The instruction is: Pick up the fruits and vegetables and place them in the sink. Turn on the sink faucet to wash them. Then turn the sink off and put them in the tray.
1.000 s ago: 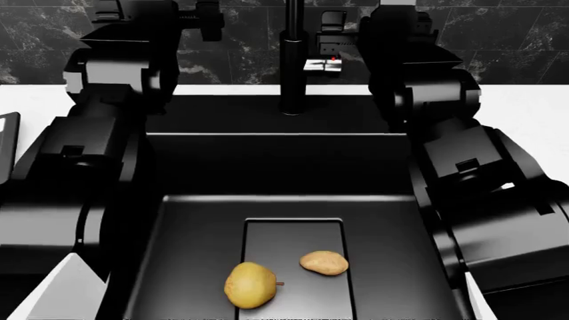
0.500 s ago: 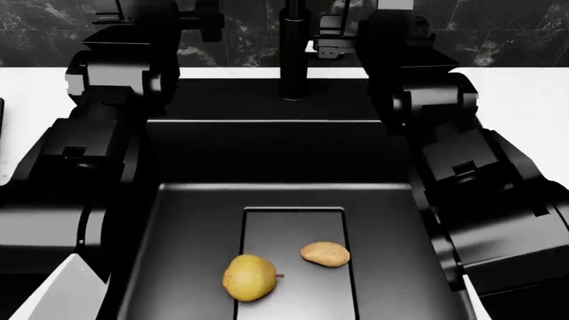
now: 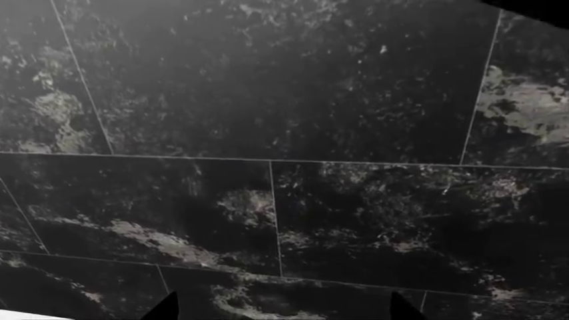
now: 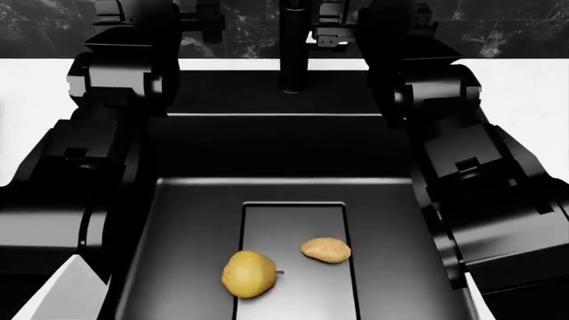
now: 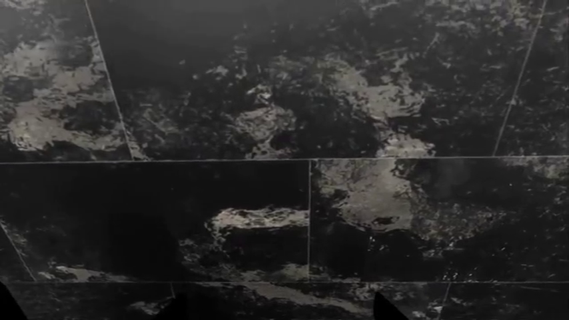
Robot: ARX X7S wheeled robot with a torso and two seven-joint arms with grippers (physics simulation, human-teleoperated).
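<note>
Head view: The sink [image 4: 391,220] occupied the centre of the white table [image 4: 524,87]. The yellow fruit [image 4: 249,273] rested on the sink floor at the left edge of the drain plate [image 4: 294,227], stem pointing toward the potato [image 4: 326,250]. The potato lay on the drain plate, just beside the fruit and apart from it. The sink faucet [image 4: 294,53] stood upright at the sink's far edge, between the two arms. Both arms reached forward along the sink's sides toward the dark marble wall [image 4: 507,30]. Neither gripper's state could be determined from this view.

Left wrist view: The camera faced the dark marble wall tiles. Only two dark fingertips [image 3: 164,308] of the left gripper [image 3: 282,310] showed at the frame edge, set wide apart with nothing between them.

Right wrist view: The same tiled wall filled the frame. The fingertips [image 5: 384,308] of the right gripper [image 5: 280,308] were likewise spread apart, holding nothing.
</note>
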